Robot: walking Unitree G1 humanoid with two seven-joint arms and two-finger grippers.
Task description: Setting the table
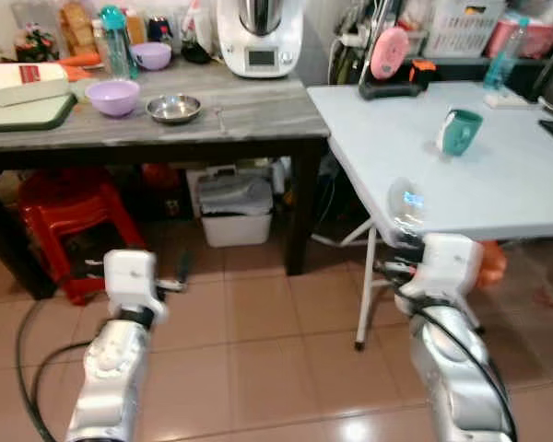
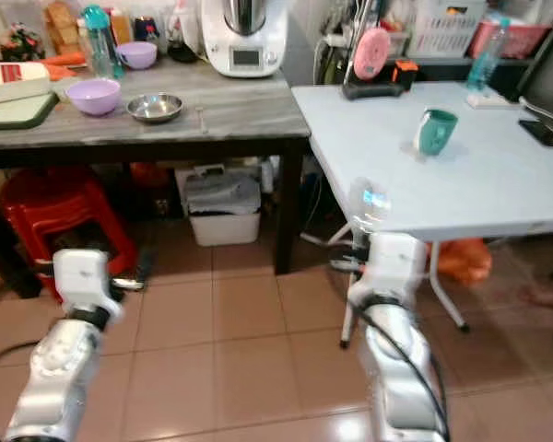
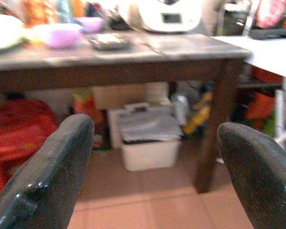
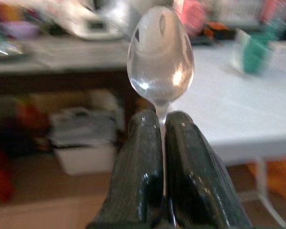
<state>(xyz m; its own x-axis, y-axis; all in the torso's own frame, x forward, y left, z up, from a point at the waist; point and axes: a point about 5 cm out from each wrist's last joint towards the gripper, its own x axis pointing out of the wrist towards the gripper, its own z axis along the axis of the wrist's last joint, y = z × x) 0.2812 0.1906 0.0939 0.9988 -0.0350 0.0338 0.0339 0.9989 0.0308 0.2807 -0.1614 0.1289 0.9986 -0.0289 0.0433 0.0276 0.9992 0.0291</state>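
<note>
My right gripper is shut on the handle of a shiny metal spoon, whose bowl stands upright above the fingertips. From the head, the spoon shows as a blur at the near corner of the white table. A teal mug stands on that table. On the grey-topped table sit a purple bowl, a small steel bowl and a second purple bowl. My left gripper is open and holds nothing, low in front of the grey table.
A white kitchen appliance, a teal bottle and a green board with a white box crowd the grey table. Under it stand a red stool and a white bin. A pink object on a black base sits at the white table's back.
</note>
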